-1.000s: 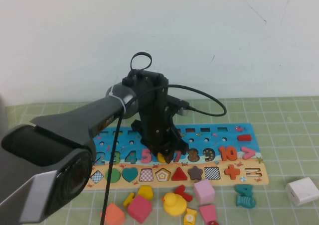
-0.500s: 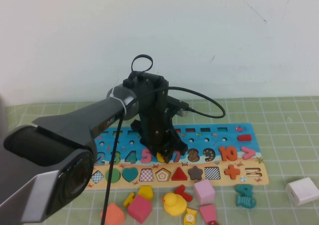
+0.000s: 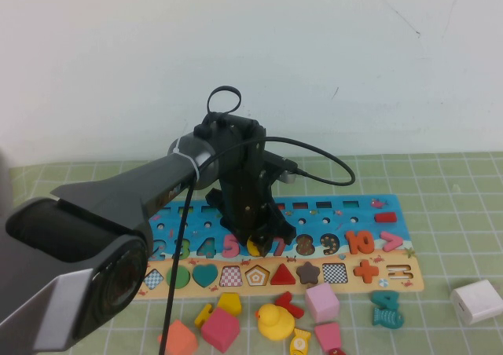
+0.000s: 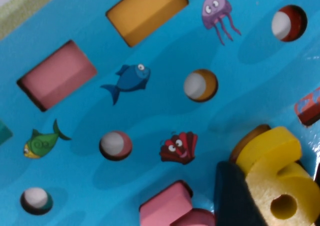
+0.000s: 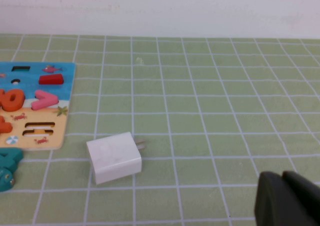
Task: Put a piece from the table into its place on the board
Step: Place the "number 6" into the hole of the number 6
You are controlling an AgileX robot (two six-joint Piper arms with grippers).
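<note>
The left pincer (image 3: 262, 241) is lowered onto the blue upper part of the board (image 3: 393, 207), in the numeral row between the pink 5 (image 3: 229, 246) and the 8 (image 3: 305, 245). It is clamped on the piece (image 4: 280, 181), the yellow "6", with one dark finger (image 4: 235, 198) pressed against the piece's flat side (the opposite finger is cut off at the edge of the left wrist view). The piece sits tilted over its brown recess (image 4: 250, 138), one end raised. In the high view the pincer body hides most of the piece and part of the neighbouring 7.

Nearer the robot than the pincer, off the board on the surface (image 3: 464, 182), lie loose parts: a yellow duck (image 3: 273, 321), pink blocks (image 3: 321, 301) and a teal fish (image 3: 387, 309). A white charger (image 3: 476, 301) lies well to the pincer's right. Beyond the pincer the surface is open up to the wall.

The right pincer (image 5: 287, 201) shows only as a dark edge in its own wrist view, near the charger; it is shut.
</note>
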